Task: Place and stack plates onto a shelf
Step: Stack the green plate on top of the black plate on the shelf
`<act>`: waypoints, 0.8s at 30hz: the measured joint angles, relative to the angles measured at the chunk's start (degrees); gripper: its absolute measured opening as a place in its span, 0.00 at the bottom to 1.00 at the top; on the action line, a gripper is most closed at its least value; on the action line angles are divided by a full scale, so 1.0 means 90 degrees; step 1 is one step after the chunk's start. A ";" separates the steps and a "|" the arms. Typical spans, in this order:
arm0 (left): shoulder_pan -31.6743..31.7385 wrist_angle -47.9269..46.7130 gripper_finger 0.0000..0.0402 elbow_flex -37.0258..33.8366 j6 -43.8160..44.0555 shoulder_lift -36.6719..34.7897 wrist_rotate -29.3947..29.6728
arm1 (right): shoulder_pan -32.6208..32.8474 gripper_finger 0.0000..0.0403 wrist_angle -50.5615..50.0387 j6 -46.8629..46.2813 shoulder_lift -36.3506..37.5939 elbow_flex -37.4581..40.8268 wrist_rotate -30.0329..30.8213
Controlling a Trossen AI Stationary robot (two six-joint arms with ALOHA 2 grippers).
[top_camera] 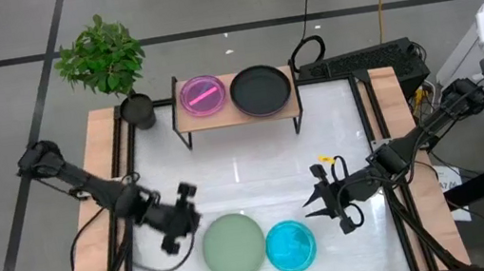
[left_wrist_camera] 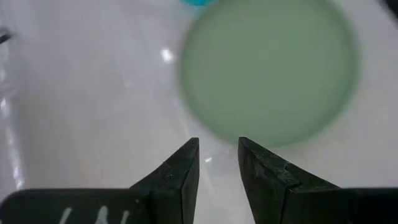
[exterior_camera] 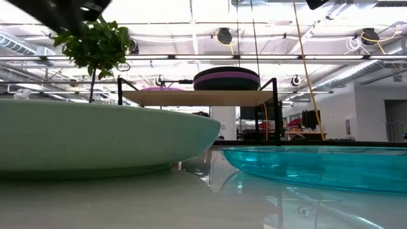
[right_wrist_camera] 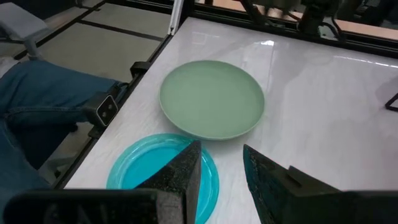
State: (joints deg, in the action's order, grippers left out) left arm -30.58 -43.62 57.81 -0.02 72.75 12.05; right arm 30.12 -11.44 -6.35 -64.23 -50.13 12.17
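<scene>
Green plate [top_camera: 234, 246]: on the bench, touching the cyan plate [top_camera: 291, 247], well apart from the shelf [top_camera: 237, 115]. I judge it light, stiff, slick; I'd pinch its rim. Left tool [top_camera: 181, 223]: beside it, slightly open, empty. Right tool [top_camera: 326, 202]: open, empty.

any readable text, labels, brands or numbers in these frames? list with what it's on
None can be read.
Left gripper: pale marks on its body at the edge of the left wrist view, too cropped and blurred to read.
Sage green plate, cyan plate, pink plate, black plate and shelf: no print visible.
</scene>
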 joint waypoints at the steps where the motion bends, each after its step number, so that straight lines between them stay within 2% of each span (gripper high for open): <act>1: -0.0220 0.0126 0.29 -0.0111 0.0060 0.0000 0.0000 | -0.0001 0.26 0.0002 -0.0005 0.0000 0.0000 0.0016; 5: -0.0977 0.0652 0.29 -0.0524 -0.0097 0.0164 0.0040 | -0.0001 0.26 0.0002 -0.0007 0.0000 0.0000 0.0019; 8: -0.1298 0.1035 0.29 -0.0700 0.0105 0.0382 0.0121 | -0.0001 0.26 0.0051 -0.0007 -0.0002 0.0002 0.0019; 16: -0.1780 0.1626 0.29 -0.0732 0.0447 0.1255 0.0157 | -0.0003 0.26 0.0123 0.0095 -0.0007 0.0002 0.0033; 20: -0.1928 0.1798 0.29 -0.0732 0.0443 0.1598 0.0480 | -0.0006 0.26 0.0221 0.0225 -0.0010 0.0002 0.0216; 24: -0.1969 0.1885 0.29 -0.0732 0.0202 0.1772 0.0534 | -0.0006 0.26 0.0244 0.0389 -0.0010 0.0002 0.0334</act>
State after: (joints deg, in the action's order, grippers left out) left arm -48.31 -26.66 51.22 1.80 88.70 16.86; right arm 30.06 -9.25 -2.85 -64.31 -50.11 15.18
